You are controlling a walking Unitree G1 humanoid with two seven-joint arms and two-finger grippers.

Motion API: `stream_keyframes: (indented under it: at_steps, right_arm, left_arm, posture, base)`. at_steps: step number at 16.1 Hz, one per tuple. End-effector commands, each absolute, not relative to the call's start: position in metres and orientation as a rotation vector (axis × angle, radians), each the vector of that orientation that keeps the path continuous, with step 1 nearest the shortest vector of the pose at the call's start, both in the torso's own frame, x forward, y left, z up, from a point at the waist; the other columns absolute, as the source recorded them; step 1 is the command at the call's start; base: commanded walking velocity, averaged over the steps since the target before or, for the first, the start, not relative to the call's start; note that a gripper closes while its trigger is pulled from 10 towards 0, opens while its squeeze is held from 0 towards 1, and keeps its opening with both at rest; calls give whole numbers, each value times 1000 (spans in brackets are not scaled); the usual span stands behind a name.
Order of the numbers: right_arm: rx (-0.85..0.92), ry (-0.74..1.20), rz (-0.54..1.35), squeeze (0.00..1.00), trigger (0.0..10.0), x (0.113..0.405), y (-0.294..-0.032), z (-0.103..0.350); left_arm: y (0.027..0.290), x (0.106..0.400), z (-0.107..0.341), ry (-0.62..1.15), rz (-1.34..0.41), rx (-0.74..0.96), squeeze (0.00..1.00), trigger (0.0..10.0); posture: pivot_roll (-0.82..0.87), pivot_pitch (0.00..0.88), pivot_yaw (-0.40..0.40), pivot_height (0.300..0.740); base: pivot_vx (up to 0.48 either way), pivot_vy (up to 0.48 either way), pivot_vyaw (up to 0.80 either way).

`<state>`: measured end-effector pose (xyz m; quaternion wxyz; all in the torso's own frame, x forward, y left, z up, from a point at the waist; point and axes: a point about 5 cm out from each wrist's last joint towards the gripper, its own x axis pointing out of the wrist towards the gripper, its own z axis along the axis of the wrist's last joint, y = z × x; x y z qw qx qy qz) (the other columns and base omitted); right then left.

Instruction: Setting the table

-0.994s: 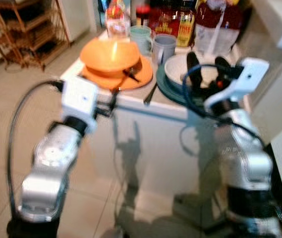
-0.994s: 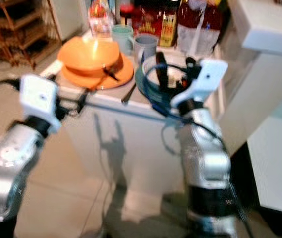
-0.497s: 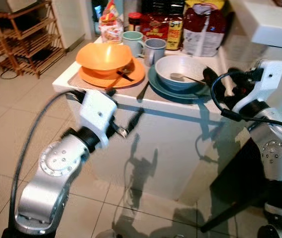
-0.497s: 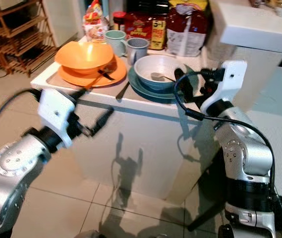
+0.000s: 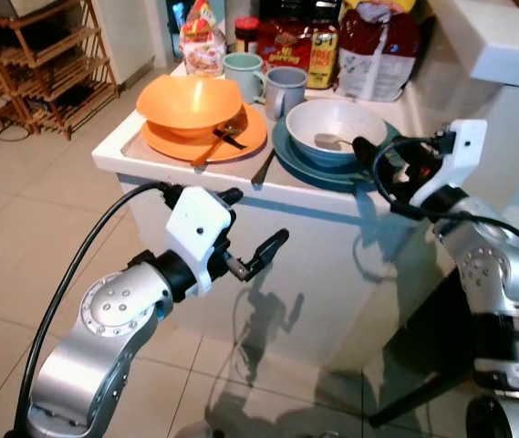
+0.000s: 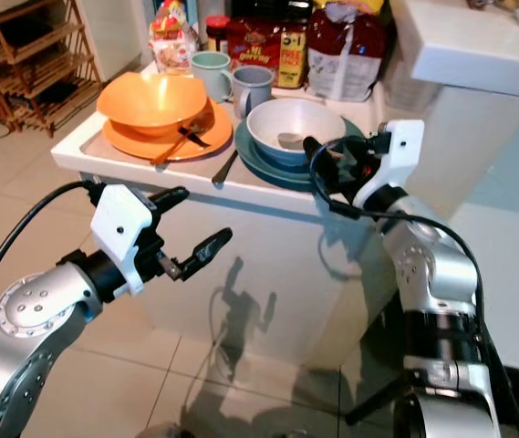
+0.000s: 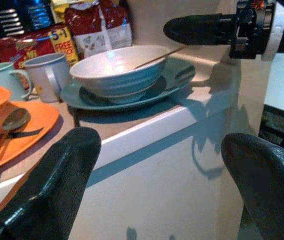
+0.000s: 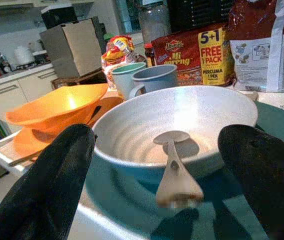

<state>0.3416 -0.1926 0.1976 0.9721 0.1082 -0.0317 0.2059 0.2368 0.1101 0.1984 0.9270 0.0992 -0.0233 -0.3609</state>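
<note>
On a white counter (image 5: 150, 167) an orange bowl (image 5: 189, 99) sits on an orange plate (image 5: 245, 137), with a spoon (image 5: 206, 151) resting on the plate. Beside it a pale bowl (image 5: 332, 123) with a spoon (image 8: 174, 172) inside stands on a teal plate (image 5: 294, 157). A knife (image 5: 264, 169) lies between the two plates. Behind them are two mugs (image 5: 285, 88). My left gripper (image 5: 257, 219) is open and holds nothing, in front of the counter. My right gripper (image 5: 389, 157) is open at the teal plate's right rim, and the pale bowl lies beyond its fingertips (image 8: 42, 185).
Food packets (image 5: 378, 46) line the back of the counter. A wooden rack (image 5: 49, 64) stands at the far left on the tiled floor (image 5: 22, 210). A higher white worktop (image 5: 505, 46) juts in at the upper right, close to my right arm.
The view has shifted and sharpened. My right gripper has come back left to the teal plate's rim. My left gripper has come down a little in front of the counter.
</note>
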Motion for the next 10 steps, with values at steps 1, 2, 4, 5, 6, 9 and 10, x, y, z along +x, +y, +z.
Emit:
stream_keyframes:
  at_steps: [1, 2, 4, 5, 6, 9, 10]
  right_arm:
    - [212, -71, 369, 0, 6824, 348, -198, 200]
    - [212, -67, 380, 0, 0, 348, -197, 200]
    - [194, -59, 433, 0, 0, 345, -194, 200]
    - [190, -58, 445, 0, 0, 343, -194, 200]
    - [196, -62, 447, 0, 0, 343, -195, 201]
    - [220, -72, 445, 0, 0, 342, -198, 202]
    - [222, -71, 443, 0, 0, 342, -199, 201]
  left_arm:
    - [109, 235, 200, -47, -761, 206, 0, 10000]
    - [109, 235, 200, -45, -762, 205, 0, 10000]
    - [109, 235, 200, -47, -764, 202, 0, 10000]
    - [109, 235, 200, -46, -767, 201, 0, 10000]
    - [109, 235, 200, -45, -770, 200, 0, 10000]
    - [108, 235, 200, -46, -782, 197, 0, 10000]
    - [108, 236, 200, -46, -784, 197, 0, 10000]
  posture:
    - [86, 24, -14, 740]
    - [85, 23, -14, 740]
    - [83, 22, -14, 740]
    - [82, 22, -13, 740]
    - [81, 20, -12, 740]
    - [77, 11, -9, 740]
    - [75, 4, -7, 740]
  base:
    - [0, 0, 0]
    - [0, 0, 0]
    - [0, 0, 0]
    - [0, 0, 0]
    - [0, 0, 0]
    - [0, 0, 0]
    - [0, 0, 0]
